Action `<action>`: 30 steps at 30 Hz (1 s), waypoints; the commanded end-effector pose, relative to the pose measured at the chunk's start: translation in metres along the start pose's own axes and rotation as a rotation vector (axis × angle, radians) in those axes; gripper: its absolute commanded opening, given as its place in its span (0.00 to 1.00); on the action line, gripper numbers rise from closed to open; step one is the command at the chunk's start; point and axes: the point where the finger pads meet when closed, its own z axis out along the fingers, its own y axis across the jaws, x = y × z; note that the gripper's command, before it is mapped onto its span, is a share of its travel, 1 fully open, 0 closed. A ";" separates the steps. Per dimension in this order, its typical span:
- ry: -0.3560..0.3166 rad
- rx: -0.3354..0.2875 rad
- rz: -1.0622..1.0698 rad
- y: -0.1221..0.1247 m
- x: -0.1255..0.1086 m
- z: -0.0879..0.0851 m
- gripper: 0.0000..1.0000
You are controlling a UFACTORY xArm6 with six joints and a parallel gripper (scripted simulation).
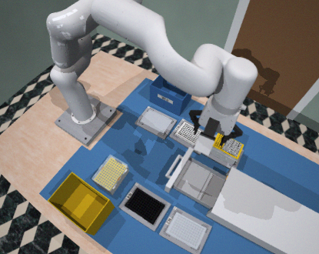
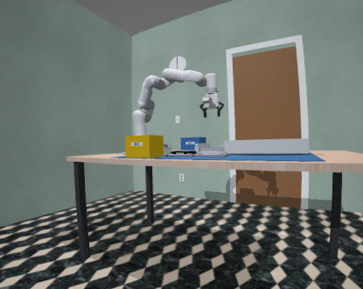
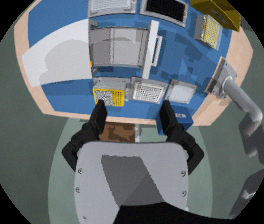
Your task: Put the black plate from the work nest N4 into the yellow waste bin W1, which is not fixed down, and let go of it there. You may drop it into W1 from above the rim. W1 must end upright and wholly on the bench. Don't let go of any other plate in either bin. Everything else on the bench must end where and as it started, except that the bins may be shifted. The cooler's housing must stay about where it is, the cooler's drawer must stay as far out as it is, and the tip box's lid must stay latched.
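The black plate (image 1: pixel 144 205) lies flat in a grey work nest near the front of the blue mat. It also shows in the wrist view (image 3: pixel 164 4). The yellow waste bin (image 1: pixel 81 202) stands upright and empty at the mat's front left corner, beside the black plate's nest; it also shows in the side view (image 2: pixel 143 146). My gripper (image 1: pixel 214 132) (image 2: pixel 212 109) is open and empty. It hangs high above the bench, over the far right side of the mat, well away from the black plate. In the wrist view, both fingers stand wide apart with nothing between them.
A blue bin (image 1: pixel 169 96) stands at the back. A white plate (image 1: pixel 156 121), a perforated plate (image 1: pixel 186 132) and a yellow-topped tip box (image 1: pixel 228 148) lie below the arm. The cooler housing (image 1: pixel 267 212) has its drawer (image 1: pixel 199 181) out. A yellow plate (image 1: pixel 110 174) and a white plate (image 1: pixel 185 228) flank the black one.
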 end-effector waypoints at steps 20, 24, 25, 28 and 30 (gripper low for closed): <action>-0.004 0.020 -0.631 0.059 0.024 -0.010 1.00; -0.004 0.021 -0.737 0.067 0.027 -0.010 1.00; -0.003 0.021 -0.770 0.072 0.029 -0.010 1.00; -0.003 0.022 -0.850 0.080 0.031 -0.010 1.00; -0.002 0.022 -0.896 0.083 0.032 -0.010 1.00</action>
